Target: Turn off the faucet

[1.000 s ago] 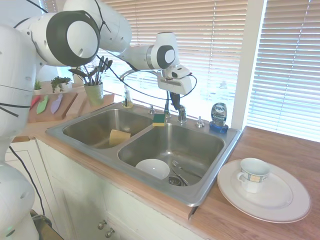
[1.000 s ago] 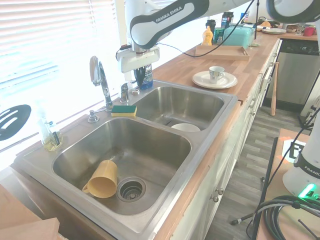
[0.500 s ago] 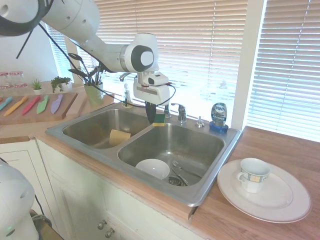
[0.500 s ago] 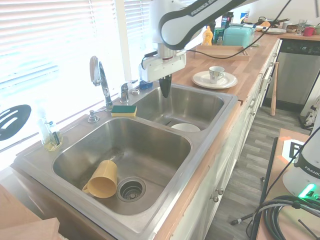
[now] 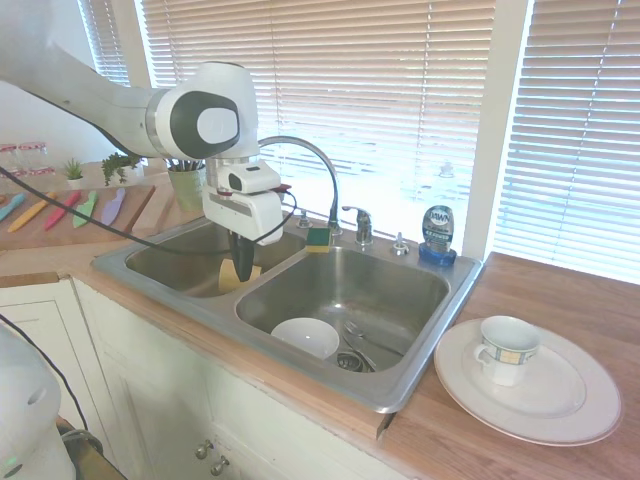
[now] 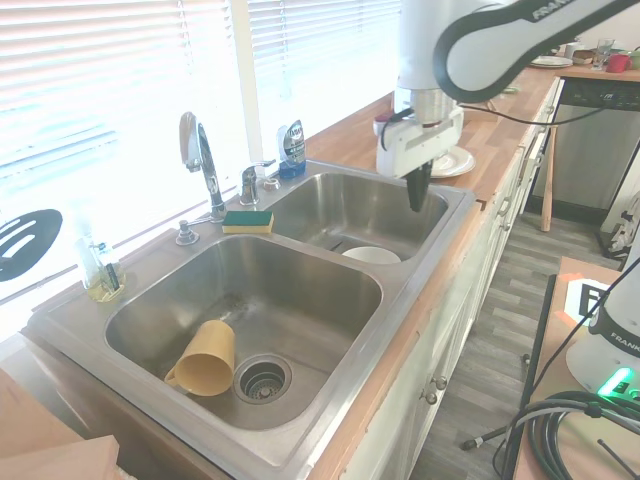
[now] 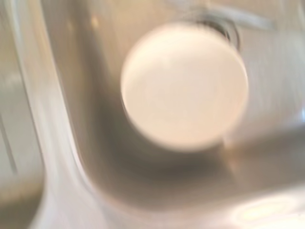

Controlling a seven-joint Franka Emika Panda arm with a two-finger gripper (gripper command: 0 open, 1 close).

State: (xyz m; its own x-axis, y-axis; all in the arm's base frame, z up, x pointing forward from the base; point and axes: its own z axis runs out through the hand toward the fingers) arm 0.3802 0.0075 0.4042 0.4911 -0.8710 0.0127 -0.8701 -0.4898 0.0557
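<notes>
A blue soap bottle (image 6: 291,146) reading "Dawn" is standing at the sink's (image 5: 414,372) back rim. The tool (image 6: 416,196), fingers pressed together and holding nothing, is hanging above the basin holding a white bowl (image 5: 306,337). The faucet (image 6: 201,160) is standing well apart from it, behind the 2 basins' divider.

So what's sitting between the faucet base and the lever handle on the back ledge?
A green and yellow sponge lies on the ledge just in front of that gap, between the faucet and its handle; the second exterior view shows it best.
</notes>
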